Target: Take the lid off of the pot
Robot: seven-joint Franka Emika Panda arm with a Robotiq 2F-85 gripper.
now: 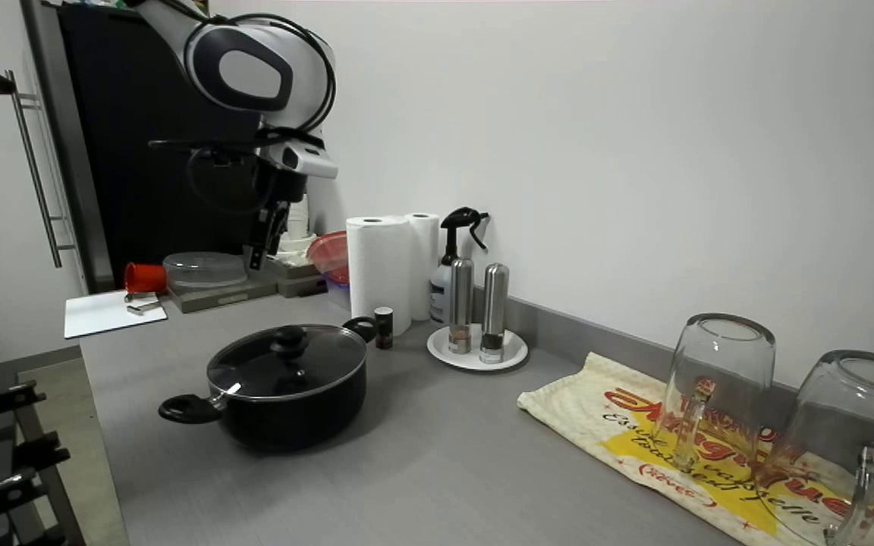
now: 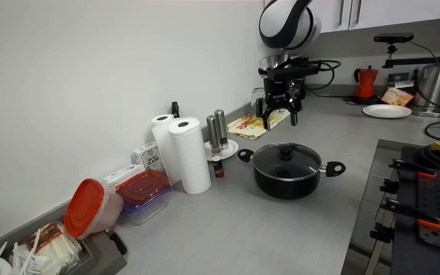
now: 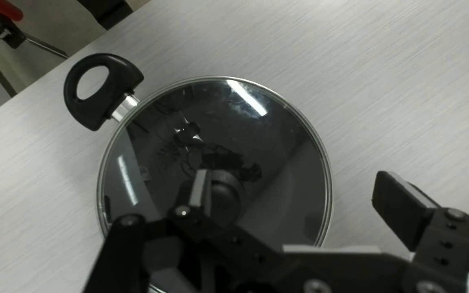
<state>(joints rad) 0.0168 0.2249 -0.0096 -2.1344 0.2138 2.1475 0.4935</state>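
Note:
The pot is wide and black, standing on the grey counter; it shows in both exterior views (image 1: 293, 421) (image 2: 287, 188), and its side handle in the wrist view (image 3: 122, 77). The dark glass lid (image 1: 334, 353) (image 2: 302, 162) (image 3: 283, 154) sits flat on the pot. Its black knob (image 1: 289, 340) (image 2: 285, 153) stands in the middle; in the wrist view the knob (image 3: 226, 199) is partly hidden behind a finger. My gripper (image 1: 258, 256) (image 2: 280, 122) (image 3: 295, 183) is open and empty, fingers pointing down, above the lid and apart from it. In the wrist view the other finger lies outside the lid's rim.
Two metal grinders (image 1: 461, 303) on a white plate (image 1: 517, 353), a small spice jar (image 1: 384, 327) and paper towel rolls (image 1: 378, 273) stand near the pot by the wall. Glass mugs (image 1: 718, 387) stand upside down on a cloth (image 1: 558, 394). Plastic containers (image 2: 143, 187) line the wall.

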